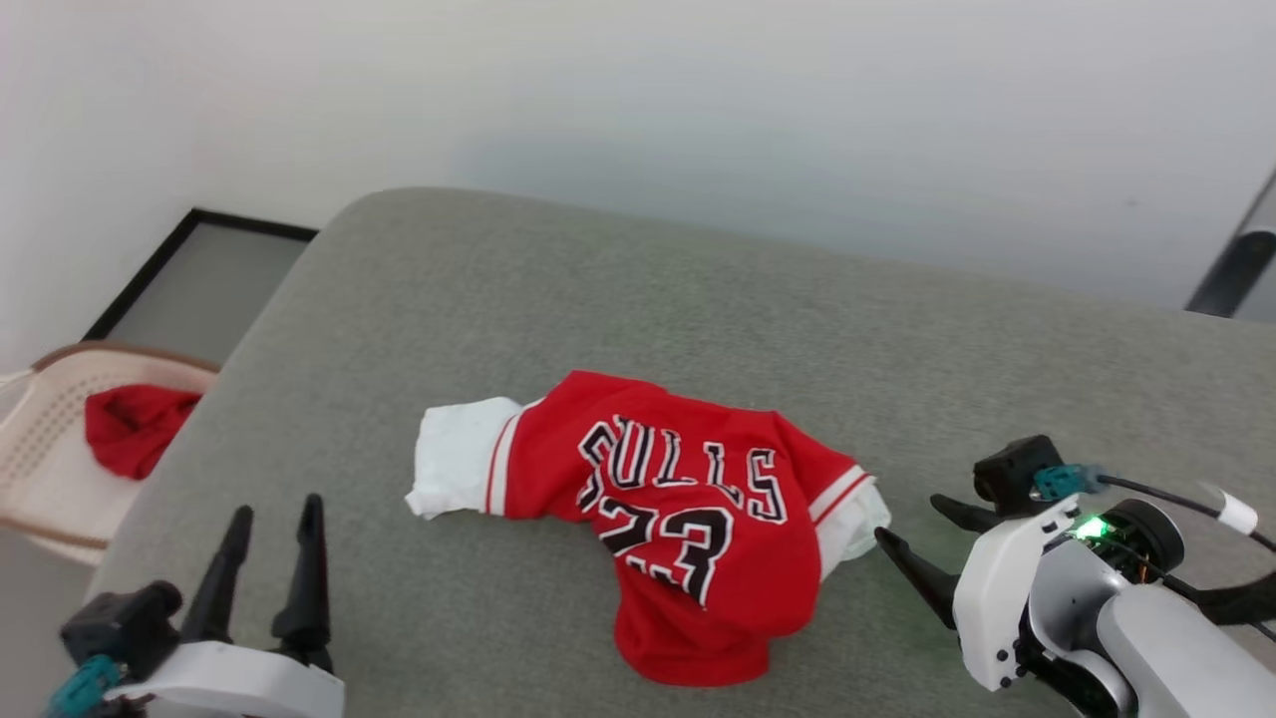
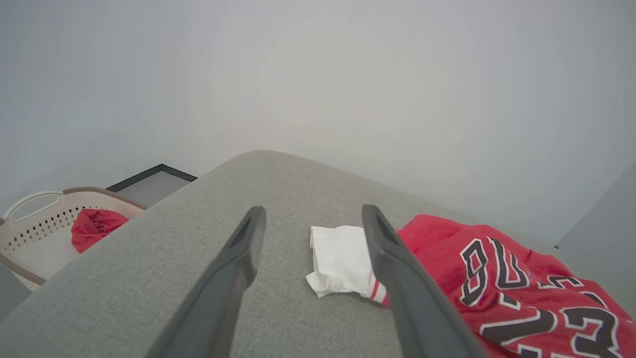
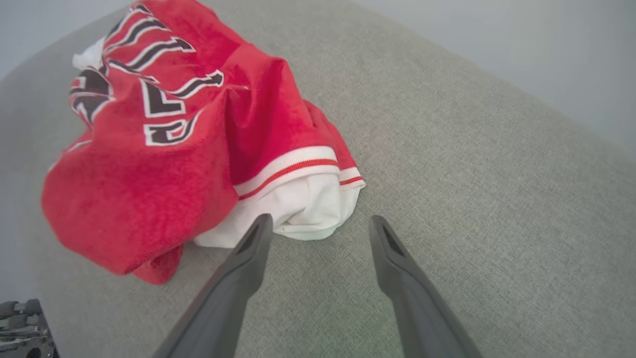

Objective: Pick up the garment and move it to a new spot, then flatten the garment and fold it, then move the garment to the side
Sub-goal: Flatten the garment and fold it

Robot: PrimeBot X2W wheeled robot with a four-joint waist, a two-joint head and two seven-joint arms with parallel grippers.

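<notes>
Red jersey point(image 1: 688, 519): crumpled at centre of grey cushion point(image 1: 558, 289); white sleeve at 9 o'clock spread flat, second white sleeve at 3 o'clock tucked under striped trim; hem bunched toward 6 o'clock; print face-up but creased
Left gripper point(image 1: 269, 529): at 8 o'clock of jersey, well apart from cloth; fingers spread wide, nothing between them; left wrist view puts near sleeve point(image 2: 340, 258) just ahead, between the two fingers
Right gripper point(image 1: 922, 534): at 3 o'clock, tips just beside tucked sleeve point(image 3: 298, 214); fingers wide apart, empty; cannot tell whether tips touch cloth
Step in hand: likely the flattening, since nothing held and jersey not yet flattened
How to do well: take one sleeve or shoulder per gripper, not the bunched red middle; pinch at striped trim where fabric doubles and holds; come in low along cushion so lower finger slides under cloth; close both sides together, lift evenly so jersey hangs open rather than twists
Risk: soft cushion may give under a finger; tucked sleeve may slip out alone
Basket point(image 1: 40, 469): at 9 o'clock off cushion, plain red cloth point(image 1: 135, 424) inside; leave alone
</notes>
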